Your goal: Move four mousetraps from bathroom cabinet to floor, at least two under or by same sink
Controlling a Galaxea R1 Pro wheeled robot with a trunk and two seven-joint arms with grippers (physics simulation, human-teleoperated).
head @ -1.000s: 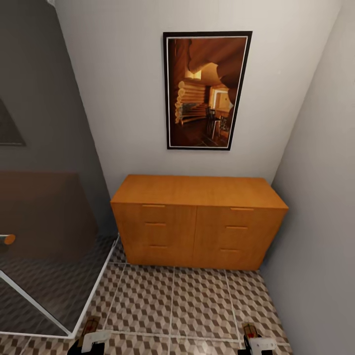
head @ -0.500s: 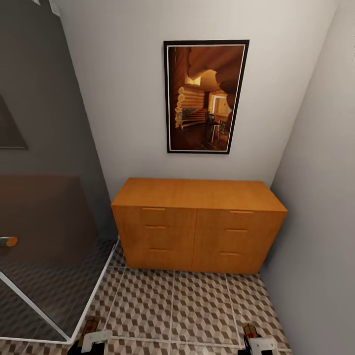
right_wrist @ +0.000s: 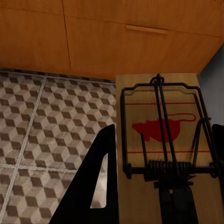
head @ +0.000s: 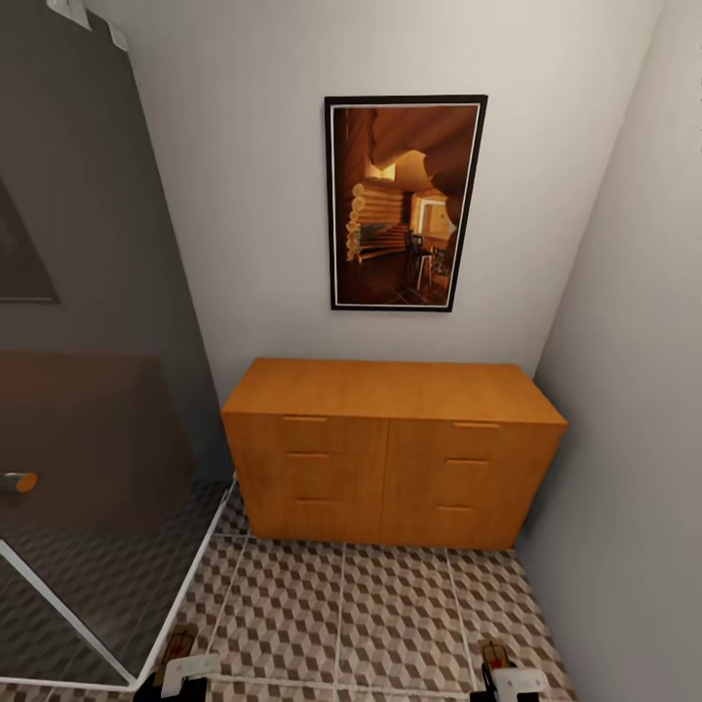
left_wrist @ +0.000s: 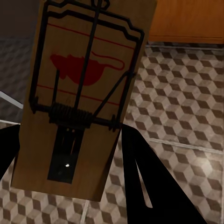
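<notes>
- Left gripper [head: 187, 673], bottom left of head view: fingers [left_wrist: 154, 186] pinching a mousetrap [left_wrist: 81, 93], held above the bathroom floor [head: 341, 604].
- Right gripper [head: 512, 678], bottom right of head view: fingers [right_wrist: 93, 186] pinching a second mousetrap [right_wrist: 163, 140], also off the tiles.
- Mid-frame: cabinet [head: 390, 448] against the far wall, every drawer front looks closed.
- Left edge: glass shower panel [head: 88, 390]; picture [head: 405, 200] above the cabinet.
- Progress, my read: two traps in hand, none set down on the visible tiles. Left: place both by the sink, then fetch the other two.
</notes>
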